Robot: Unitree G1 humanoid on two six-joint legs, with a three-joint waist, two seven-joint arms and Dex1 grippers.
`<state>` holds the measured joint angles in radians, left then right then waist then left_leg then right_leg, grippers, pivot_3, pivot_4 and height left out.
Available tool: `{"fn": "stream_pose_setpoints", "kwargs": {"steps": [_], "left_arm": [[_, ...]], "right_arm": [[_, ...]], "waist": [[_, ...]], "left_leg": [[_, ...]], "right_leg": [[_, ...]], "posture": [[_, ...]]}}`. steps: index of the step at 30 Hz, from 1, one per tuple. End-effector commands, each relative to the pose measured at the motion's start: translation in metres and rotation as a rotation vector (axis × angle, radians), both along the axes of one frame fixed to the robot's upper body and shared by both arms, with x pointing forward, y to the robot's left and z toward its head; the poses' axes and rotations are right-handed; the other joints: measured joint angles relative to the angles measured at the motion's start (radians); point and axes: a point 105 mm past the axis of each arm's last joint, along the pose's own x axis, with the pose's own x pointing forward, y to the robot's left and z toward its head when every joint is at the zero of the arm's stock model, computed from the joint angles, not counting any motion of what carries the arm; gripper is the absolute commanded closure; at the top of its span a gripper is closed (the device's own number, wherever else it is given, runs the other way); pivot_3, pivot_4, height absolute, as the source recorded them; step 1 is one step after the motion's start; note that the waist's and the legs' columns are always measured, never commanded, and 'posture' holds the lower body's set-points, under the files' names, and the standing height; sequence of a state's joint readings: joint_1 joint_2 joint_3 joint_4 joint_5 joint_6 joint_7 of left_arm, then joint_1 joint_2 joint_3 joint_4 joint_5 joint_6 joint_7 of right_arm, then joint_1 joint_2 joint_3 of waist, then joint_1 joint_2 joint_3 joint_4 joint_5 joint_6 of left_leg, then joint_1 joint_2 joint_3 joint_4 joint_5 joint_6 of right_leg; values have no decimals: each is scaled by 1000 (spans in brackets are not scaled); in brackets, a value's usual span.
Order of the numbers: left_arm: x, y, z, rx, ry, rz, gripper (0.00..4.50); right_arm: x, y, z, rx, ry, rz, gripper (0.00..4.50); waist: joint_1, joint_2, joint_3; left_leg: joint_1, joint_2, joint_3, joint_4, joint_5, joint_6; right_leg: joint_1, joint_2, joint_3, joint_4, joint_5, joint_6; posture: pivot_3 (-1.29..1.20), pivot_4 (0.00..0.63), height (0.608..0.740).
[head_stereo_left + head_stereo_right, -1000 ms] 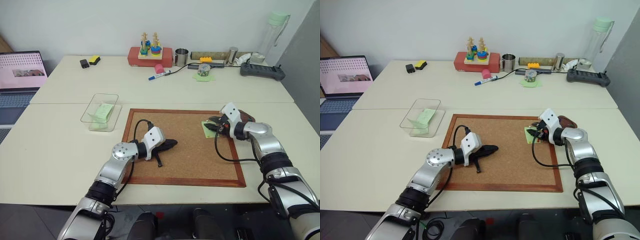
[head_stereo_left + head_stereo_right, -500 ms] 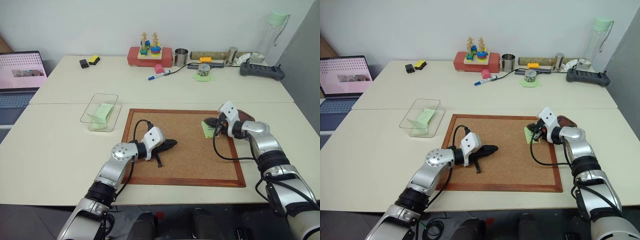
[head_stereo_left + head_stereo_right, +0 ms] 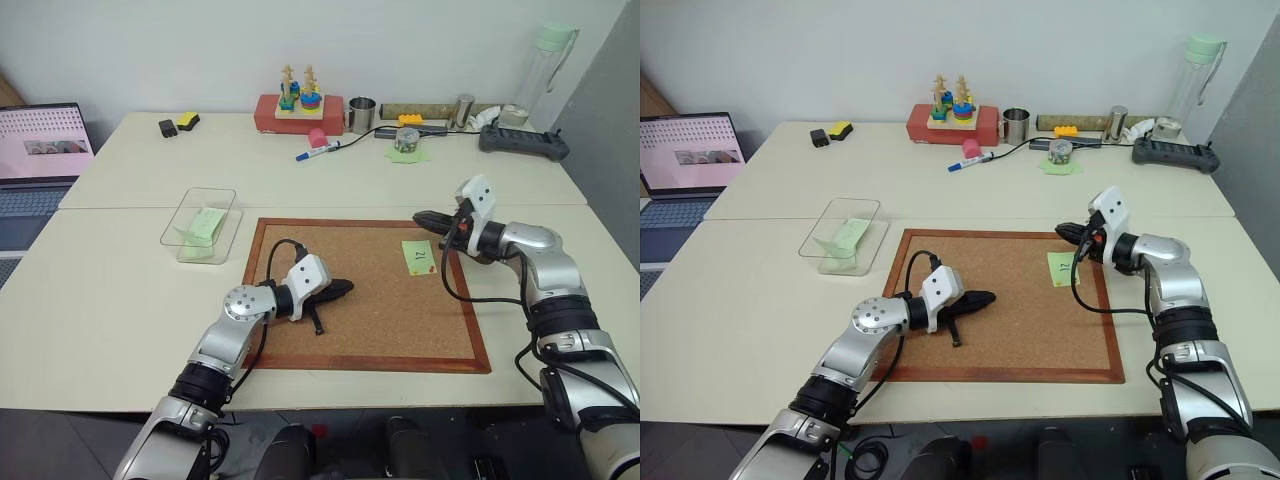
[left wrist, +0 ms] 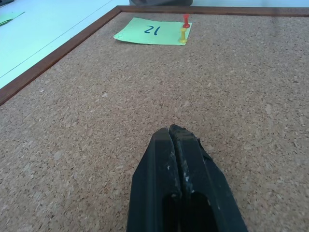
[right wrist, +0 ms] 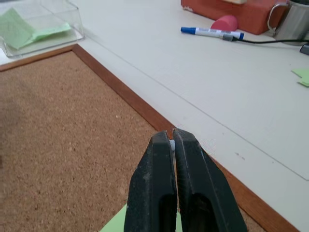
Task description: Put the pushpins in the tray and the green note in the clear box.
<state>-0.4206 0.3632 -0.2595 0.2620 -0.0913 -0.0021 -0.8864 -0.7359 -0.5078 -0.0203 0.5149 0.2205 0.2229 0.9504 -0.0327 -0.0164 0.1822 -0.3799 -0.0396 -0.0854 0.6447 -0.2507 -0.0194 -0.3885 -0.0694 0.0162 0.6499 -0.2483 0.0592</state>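
Working outward from our own side, we start at the left claw (image 3: 345, 288), which lies on the cork board (image 3: 360, 335) near its middle with its two black fingers pressed together and nothing between them.

From the board's centre, the green note (image 3: 419, 257) lies flat at about 2 o'clock, close to the frame, with its handwritten digits showing. In the left wrist view two pushpins (image 4: 184, 29), one red and one yellow, stand upright in two corners of it, so we judge the note is not yet free to lift.

Just past the note, at its 1 o'clock, the right claw (image 3: 420, 215) hangs above the board's far edge with its fingers together. The right wrist view shows a pale speck pinched at the tips. It may be a pin, but we cannot tell.

We cannot pick out the tray, and we take it to lie behind the right wrist.

To do this step well, we would carry the right claw level to the tray and open it low over the dish, so that nothing small bounces out. Each remaining pin should then be pulled straight up to spare the paper.

Farthest off, at 10 o'clock from the board's centre, the clear box (image 3: 176, 228) waits on the desk (image 3: 120, 300).
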Motion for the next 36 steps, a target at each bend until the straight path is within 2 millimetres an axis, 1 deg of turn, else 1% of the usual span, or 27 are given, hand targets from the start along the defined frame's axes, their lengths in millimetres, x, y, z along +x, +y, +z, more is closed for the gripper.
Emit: {"fn": "stream_pose_setpoints", "kwargs": {"steps": [1,4,5,7,9,12,15,16,17,18,19,22,23,24,28,30,32,34,36], "left_arm": [[-6,2,-18,49,58,1,4500],[-6,2,-18,51,54,-4,4500],[-6,2,-18,51,54,-4,4500],[-6,2,-18,52,53,-6,4500],[-6,1,-18,54,51,-10,4500],[-6,0,-19,57,49,-15,4500],[-5,0,-18,59,46,-17,4500],[-5,0,-18,59,46,-17,4500],[-5,-1,-18,59,45,-18,4500],[-5,-1,-18,59,45,-18,4500],[-5,-1,-18,59,44,-18,4500],[-5,0,-18,60,44,-18,4500],[-5,0,-18,60,44,-18,4500],[-5,0,-18,60,44,-17,4500],[-4,0,-18,59,45,-16,4500],[-4,0,-18,59,45,-16,4500],[-4,0,-18,59,45,-17,4500],[-4,0,-18,59,44,-17,4500],[-3,1,-18,59,44,-17,4500]], "right_arm": [[-4,-28,20,-23,-46,-98,4423],[-6,-53,15,-92,-24,-198,4423],[-7,-57,15,-104,-18,-214,4423],[-9,-79,9,-154,2,-303,4423],[-12,-94,3,-187,28,-362,4423],[-16,-103,-8,-213,70,-391,4423],[-15,-109,-14,-224,86,-429,4423],[-14,-110,-15,-224,88,-441,4034],[-13,-111,-16,-223,88,-448,4021],[-13,-111,-16,-217,90,-451,3825],[-13,-111,-17,-215,91,-451,3525],[-12,-111,-16,-207,88,-452,2975],[-11,-111,-14,-203,83,-452,2712],[-11,-110,-13,-196,77,-450,2580],[-11,-103,4,-179,7,-403,1776],[-15,-96,10,-190,-22,-353,1776],[-22,-84,13,-200,-43,-271,1776],[-36,-65,12,-197,-36,-144,1776],[-47,-50,8,-218,-25,-53,1776]], "waist": [[1,0,0],[2,1,0],[2,1,-1],[2,1,-1],[1,2,-1],[0,3,-2],[0,3,-2],[0,3,-2],[0,3,-2],[0,3,-2],[1,3,-2],[2,3,-2],[2,3,-2],[2,3,-2],[1,3,-2],[1,3,-2],[1,3,-2],[3,3,-2],[3,3,-2]], "left_leg": [[0,0,0,0,0,0],[-1,0,0,0,0,0],[0,0,0,0,0,0],[0,0,0,0,0,0],[0,0,1,0,0,0],[0,0,2,0,0,0],[0,0,2,0,0,0],[0,0,3,0,0,0],[0,0,3,0,0,0],[0,0,3,0,0,0],[0,0,3,0,0,0],[0,0,3,0,0,0],[0,0,3,0,0,0],[0,0,3,0,0,0],[0,0,3,0,0,0],[0,0,3,0,0,0],[0,0,3,0,0,0],[-1,0,2,0,0,0],[-1,0,2,0,0,0]], "right_leg": [[0,0,0,0,0,0],[0,0,0,-1,0,0],[0,0,0,-1,0,0],[0,0,0,-1,0,0],[0,0,0,-1,0,0],[0,0,0,-1,0,0],[0,0,1,-1,0,0],[0,0,1,-1,0,0],[0,0,1,-1,0,0],[0,0,1,-1,0,0],[1,0,1,-1,0,0],[1,0,1,-1,0,0],[1,0,0,-1,0,0],[1,0,0,-1,0,0],[1,0,0,-1,0,0],[1,0,0,-1,0,0],[1,0,0,-1,0,0],[1,0,0,-1,0,0],[1,0,-1,-1,0,1]], "posture": [[0,150,740],[0,150,740],[0,150,740],[0,150,740],[0,150,740],[0,150,740],[0,150,740],[0,150,740],[0,150,740],[0,150,740],[0,150,740],[0,150,740],[0,150,740],[0,150,740],[0,150,740],[0,150,740],[0,150,740],[0,150,740],[0,150,740]]}}
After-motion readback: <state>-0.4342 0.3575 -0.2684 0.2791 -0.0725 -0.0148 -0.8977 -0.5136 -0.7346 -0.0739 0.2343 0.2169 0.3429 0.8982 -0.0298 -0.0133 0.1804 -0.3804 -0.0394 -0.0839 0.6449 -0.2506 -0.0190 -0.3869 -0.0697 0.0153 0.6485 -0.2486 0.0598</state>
